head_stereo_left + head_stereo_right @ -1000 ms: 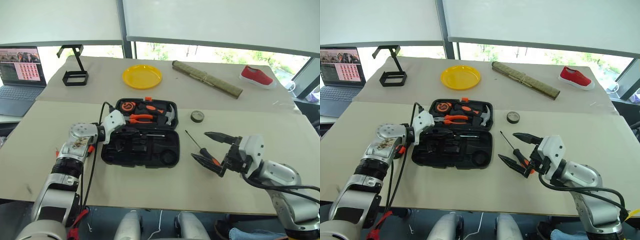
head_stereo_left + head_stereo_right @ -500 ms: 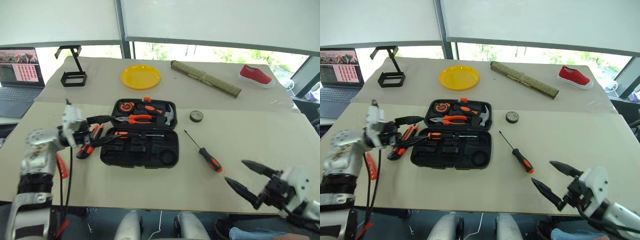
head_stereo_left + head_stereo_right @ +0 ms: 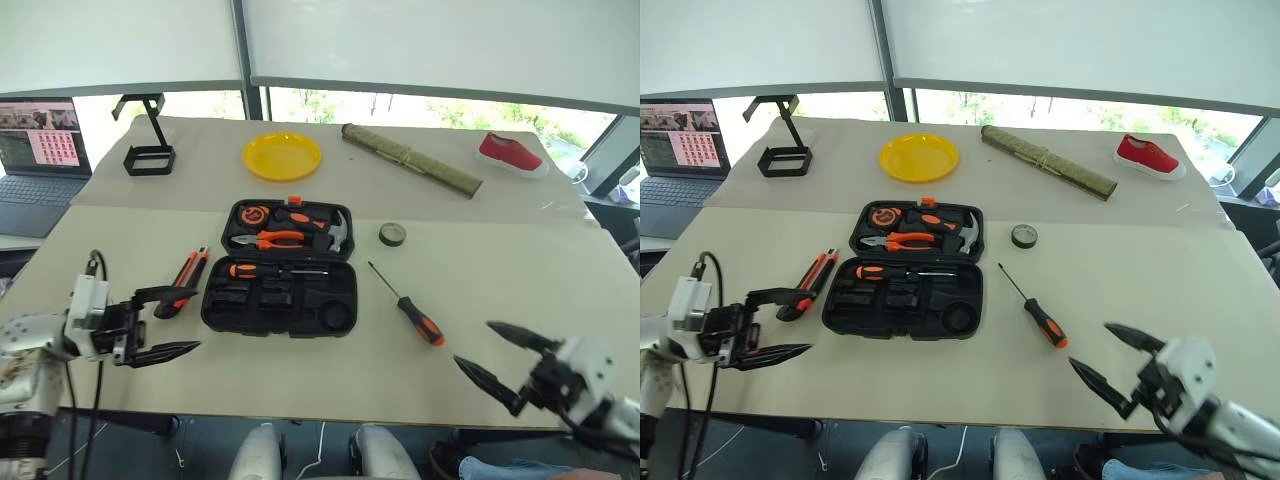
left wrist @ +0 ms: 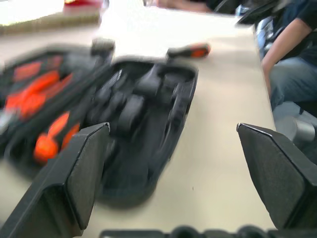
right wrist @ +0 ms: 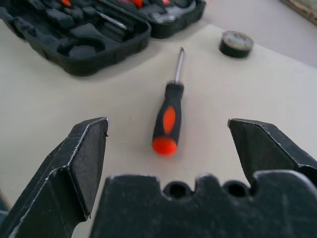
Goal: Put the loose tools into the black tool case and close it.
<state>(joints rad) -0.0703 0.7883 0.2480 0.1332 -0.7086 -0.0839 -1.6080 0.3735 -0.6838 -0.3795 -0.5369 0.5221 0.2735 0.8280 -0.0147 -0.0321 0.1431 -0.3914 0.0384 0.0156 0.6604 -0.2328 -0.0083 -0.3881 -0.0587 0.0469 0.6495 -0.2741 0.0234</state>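
Note:
The black tool case (image 3: 352, 300) lies open in the middle of the table. Pliers, a hammer and a tape measure sit in its lid, and one orange-and-black screwdriver (image 3: 272, 270) lies in its near half. An orange-black utility knife (image 3: 183, 282) rests on the table left of the case. A second screwdriver (image 3: 408, 305) lies to its right, beyond it a dark tape roll (image 3: 393, 234). My left gripper (image 3: 199, 318) is open and empty near the front left edge, pointing at the case (image 4: 148, 99). My right gripper (image 3: 472, 343) is open and empty, short of the loose screwdriver (image 5: 167, 119).
At the back stand a yellow plate (image 3: 283, 156), a black wire stand (image 3: 148, 140), a rolled mat (image 3: 412, 158) and a red shoe (image 3: 511, 152). A laptop (image 3: 40, 150) sits far left. A seated person's arm (image 4: 282, 44) appears beyond the table's right side.
My left gripper opened and drew back from the case to the front left edge, uncovering the utility knife. My right gripper pulled away from the loose screwdriver toward the near right edge.

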